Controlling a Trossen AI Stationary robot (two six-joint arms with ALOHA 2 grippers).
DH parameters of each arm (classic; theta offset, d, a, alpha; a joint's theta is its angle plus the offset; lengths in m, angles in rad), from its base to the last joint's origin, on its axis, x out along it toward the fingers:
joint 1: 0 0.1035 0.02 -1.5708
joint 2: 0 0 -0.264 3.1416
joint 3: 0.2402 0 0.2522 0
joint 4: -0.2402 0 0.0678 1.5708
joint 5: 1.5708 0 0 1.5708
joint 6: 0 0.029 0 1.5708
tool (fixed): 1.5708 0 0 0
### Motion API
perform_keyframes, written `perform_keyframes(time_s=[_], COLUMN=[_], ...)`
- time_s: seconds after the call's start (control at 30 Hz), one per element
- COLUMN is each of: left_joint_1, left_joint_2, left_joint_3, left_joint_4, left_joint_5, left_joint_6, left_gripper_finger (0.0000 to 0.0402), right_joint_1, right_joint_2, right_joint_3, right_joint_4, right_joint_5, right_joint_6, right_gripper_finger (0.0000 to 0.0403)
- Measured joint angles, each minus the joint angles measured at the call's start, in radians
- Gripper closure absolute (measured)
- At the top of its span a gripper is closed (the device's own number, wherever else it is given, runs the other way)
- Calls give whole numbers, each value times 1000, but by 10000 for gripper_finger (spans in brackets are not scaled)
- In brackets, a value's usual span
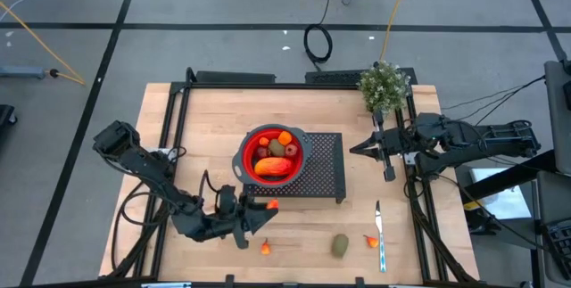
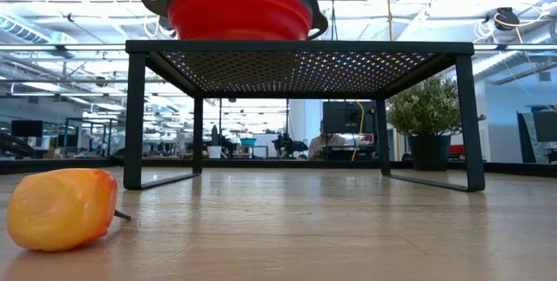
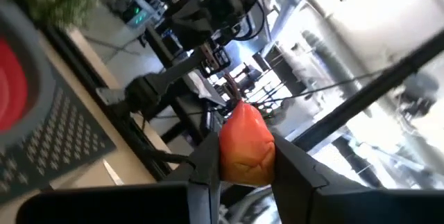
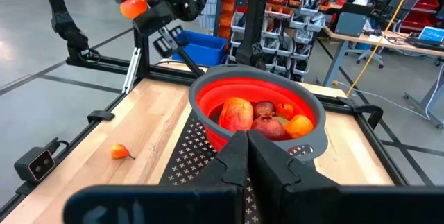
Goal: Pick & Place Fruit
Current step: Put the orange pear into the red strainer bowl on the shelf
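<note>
An orange-red fruit piece (image 3: 245, 145) is clamped in the left tool (image 1: 261, 206), lower centre, raised for transfer toward the red bowl (image 1: 246, 150); the right tool (image 1: 357, 149), shut and empty, is parked centre right.

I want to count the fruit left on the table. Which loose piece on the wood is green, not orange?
The brownish-green oval fruit, lying between the two tiny orange pieces on the wooden table. It is rounder and bigger.

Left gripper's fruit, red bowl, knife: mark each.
orange-red fruit (image 3: 244, 148), left wrist view, its middle.
red bowl (image 1: 249, 148), high view, left rim.
knife (image 1: 382, 252), high view, light-blue handle.
</note>
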Motion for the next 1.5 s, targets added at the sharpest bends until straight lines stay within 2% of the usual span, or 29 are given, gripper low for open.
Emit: perform_keyframes(time_s=[0.33, 0.63, 1.07, 1.3, 1.5], left_joint_1=[1, 5, 57, 101, 143], left_joint_2=[0, 0, 0, 0, 0], left_joint_3=[0, 0, 0, 9, 122], left_joint_4=[74, 61, 51, -103, -441], left_joint_5=[0, -2, -11, 35, 81], left_joint_6=[411, 520, 859, 946, 947], left_gripper_finger=[314, 314, 314, 314, 314], right_joint_1=[0, 0, 0, 0, 0], right_joint_2=[0, 0, 0, 0, 0], right_joint_3=[0, 0, 0, 0, 0], right_joint_4=[0, 0, 0, 0, 0], right_joint_5=[0, 0, 0, 0, 0], right_joint_6=[0, 0, 0, 3, 7], right_gripper_finger=[399, 399, 399, 399, 399])
